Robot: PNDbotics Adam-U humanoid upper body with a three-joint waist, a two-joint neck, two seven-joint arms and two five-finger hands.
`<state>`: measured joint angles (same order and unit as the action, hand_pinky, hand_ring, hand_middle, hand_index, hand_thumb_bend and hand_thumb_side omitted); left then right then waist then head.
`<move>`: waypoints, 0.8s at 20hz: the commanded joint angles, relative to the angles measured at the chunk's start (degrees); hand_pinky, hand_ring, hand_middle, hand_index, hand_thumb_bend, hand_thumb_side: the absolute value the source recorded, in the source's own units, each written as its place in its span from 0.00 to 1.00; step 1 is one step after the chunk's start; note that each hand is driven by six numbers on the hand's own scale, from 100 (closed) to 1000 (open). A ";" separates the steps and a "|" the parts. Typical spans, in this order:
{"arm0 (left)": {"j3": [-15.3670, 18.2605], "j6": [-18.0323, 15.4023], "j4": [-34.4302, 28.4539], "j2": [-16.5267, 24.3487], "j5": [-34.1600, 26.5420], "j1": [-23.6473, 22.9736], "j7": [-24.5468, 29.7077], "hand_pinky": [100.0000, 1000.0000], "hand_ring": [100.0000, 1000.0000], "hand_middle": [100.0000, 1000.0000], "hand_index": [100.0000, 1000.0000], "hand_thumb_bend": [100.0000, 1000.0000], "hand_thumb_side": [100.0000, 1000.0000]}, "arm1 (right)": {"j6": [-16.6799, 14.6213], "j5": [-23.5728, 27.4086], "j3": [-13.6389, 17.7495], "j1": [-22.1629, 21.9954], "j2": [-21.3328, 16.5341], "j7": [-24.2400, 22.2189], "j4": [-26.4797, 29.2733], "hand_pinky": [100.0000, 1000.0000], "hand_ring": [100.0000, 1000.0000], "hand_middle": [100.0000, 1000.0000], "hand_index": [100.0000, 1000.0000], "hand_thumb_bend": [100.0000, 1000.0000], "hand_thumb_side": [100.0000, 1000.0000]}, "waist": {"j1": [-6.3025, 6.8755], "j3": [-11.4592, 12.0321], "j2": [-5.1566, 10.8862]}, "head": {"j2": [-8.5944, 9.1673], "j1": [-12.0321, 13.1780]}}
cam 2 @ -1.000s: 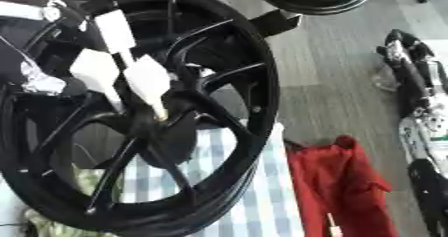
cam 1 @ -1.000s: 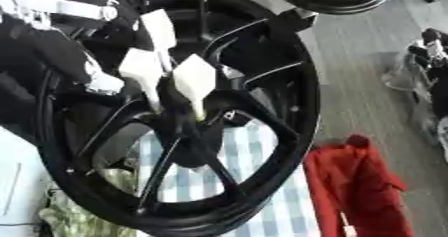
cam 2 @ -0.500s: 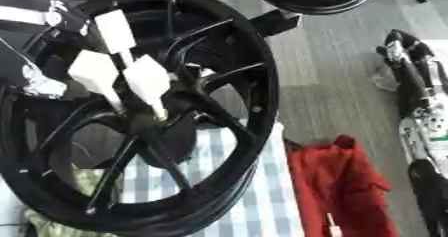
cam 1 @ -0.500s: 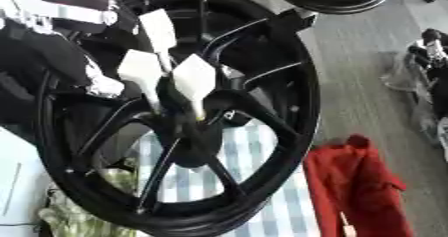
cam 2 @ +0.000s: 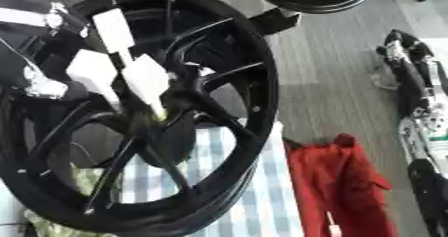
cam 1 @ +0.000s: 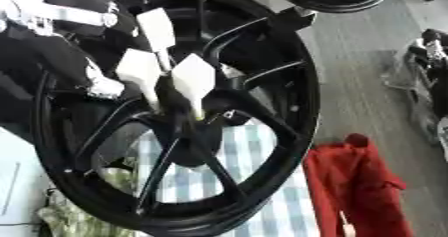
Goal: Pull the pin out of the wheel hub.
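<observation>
The robot's left hand (cam 1: pixel 166 73), black with white-tipped fingers, reaches in from the upper left of the frame, its fingertips gathered at the centre of the large black spoked wheel rim (cam 1: pixel 293 106). Whether they actually pinch the pin cannot be told; the pin itself is not discernible at the dark hub (cam 1: pixel 197 131). A blue-and-white checked cloth (cam 1: pixel 262 181) lies beneath the wheel, and a red fabric bundle (cam 1: pixel 354 191) sits at lower right.
</observation>
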<state>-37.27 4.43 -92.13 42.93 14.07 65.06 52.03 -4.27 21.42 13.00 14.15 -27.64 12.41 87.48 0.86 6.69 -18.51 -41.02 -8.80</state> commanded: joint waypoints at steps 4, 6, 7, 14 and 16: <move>0.75 0.69 -0.17 0.54 0.14 0.92 -0.06 0.75 0.69 0.67 0.81 0.19 0.42 | 0.02 -0.15 0.33 0.67 -1.78 0.27 0.70 0.94 0.77 0.85 0.79 0.04 0.41 | -0.17 -0.13 0.99 | 0.71 -0.26; 1.03 1.02 -0.28 0.48 0.06 0.96 -0.06 0.75 0.68 0.65 0.79 0.17 0.41 | 0.03 -0.16 0.32 0.65 -1.77 0.28 0.68 0.94 0.77 0.85 0.79 0.04 0.41 | -0.19 -0.09 0.97 | 0.67 -0.26; 1.14 1.22 -0.38 0.48 0.01 0.97 -0.06 0.75 0.68 0.65 0.79 0.17 0.40 | 0.04 -0.18 0.31 0.65 -1.78 0.29 0.67 0.94 0.77 0.85 0.79 0.04 0.42 | -0.19 -0.07 0.96 | 0.64 -0.26; 1.26 2.61 -0.73 0.37 0.10 1.00 -0.06 0.73 0.63 0.59 0.74 0.13 0.30 | 0.03 -0.11 0.31 0.67 -1.77 0.33 0.66 0.94 0.77 0.85 0.79 0.04 0.42 | -0.21 -0.04 0.99 | 0.68 -0.26; 1.18 2.74 -0.65 0.28 0.16 1.00 -0.06 0.72 0.63 0.57 0.73 0.12 0.29 | 0.03 -0.11 0.31 0.68 -1.77 0.35 0.66 0.94 0.77 0.85 0.79 0.04 0.42 | -0.22 -0.06 0.99 | 0.64 -0.30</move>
<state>-36.90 6.91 -92.18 42.37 14.07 65.06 51.99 -4.21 21.42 13.00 14.19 -27.64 12.53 87.48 0.83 6.69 -18.52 -40.94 -8.95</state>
